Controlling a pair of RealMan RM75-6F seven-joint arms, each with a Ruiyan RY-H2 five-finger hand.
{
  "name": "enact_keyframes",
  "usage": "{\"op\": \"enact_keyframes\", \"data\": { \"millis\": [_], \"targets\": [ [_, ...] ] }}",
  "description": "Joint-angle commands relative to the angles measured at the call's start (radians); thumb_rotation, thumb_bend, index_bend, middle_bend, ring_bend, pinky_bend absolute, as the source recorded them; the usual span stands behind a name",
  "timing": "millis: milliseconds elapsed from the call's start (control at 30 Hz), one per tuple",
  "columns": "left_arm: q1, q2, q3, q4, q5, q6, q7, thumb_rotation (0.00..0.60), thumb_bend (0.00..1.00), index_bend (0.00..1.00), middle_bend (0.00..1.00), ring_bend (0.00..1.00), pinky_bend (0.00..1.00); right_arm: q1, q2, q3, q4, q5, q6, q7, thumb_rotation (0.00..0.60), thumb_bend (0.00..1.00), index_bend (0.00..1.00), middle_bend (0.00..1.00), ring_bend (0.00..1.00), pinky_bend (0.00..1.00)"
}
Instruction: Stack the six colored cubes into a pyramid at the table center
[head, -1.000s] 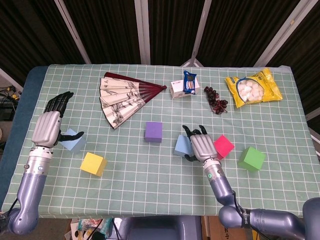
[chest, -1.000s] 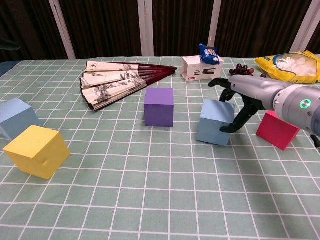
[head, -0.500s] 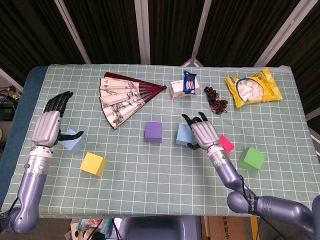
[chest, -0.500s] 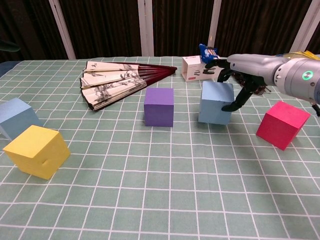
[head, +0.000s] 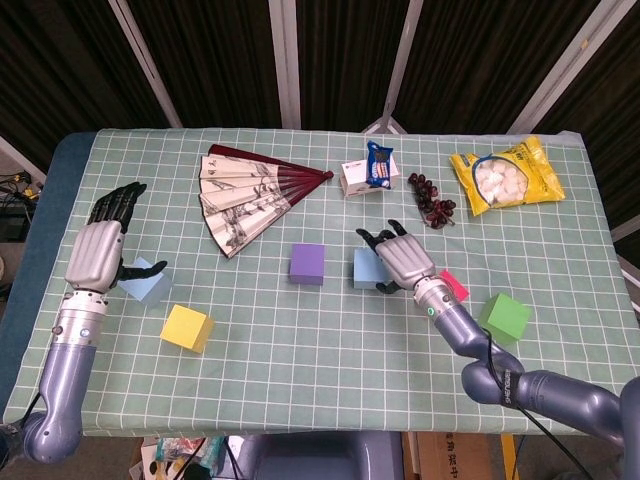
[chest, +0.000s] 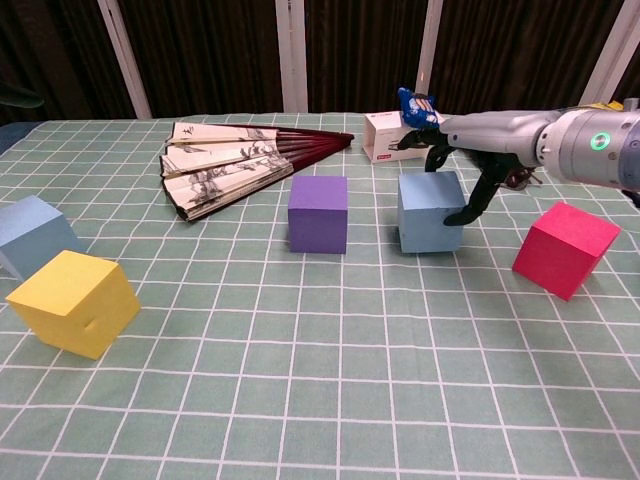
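Right hand (chest: 462, 172) has carried the light blue cube (chest: 430, 211) farther away, now right of the purple cube (chest: 318, 213), fingers (chest: 467, 205) wrapped on it, likely starting the base row mid-surface. Left hand (head: 97, 250) idle, fingers spread.

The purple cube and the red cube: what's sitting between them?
A blue cube sits between the purple cube and the red cube, gripped by the right robot hand. The chest view shows it best.
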Motion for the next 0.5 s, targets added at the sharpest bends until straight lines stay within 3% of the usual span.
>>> {"op": "enact_keyframes", "data": {
  "millis": [33,500],
  "targets": [
    [-0.001,-0.001,-0.002,0.003,-0.002,-0.001,0.001,0.6,0.12,0.0,0.03,0.03,0.0,0.021,-0.013,-0.001,0.027,-0.007,-0.026,0.02,0.6,0.27,0.0,0.4,0.21,0.04],
    [0.0,0.0,-0.012,0.015,-0.013,-0.011,-0.008,0.6,0.12,0.0,0.03,0.03,0.0,0.074,-0.034,-0.003,0.063,0.005,-0.059,0.045,0.6,0.27,0.0,0.39,0.21,0.04]
  ]
}}
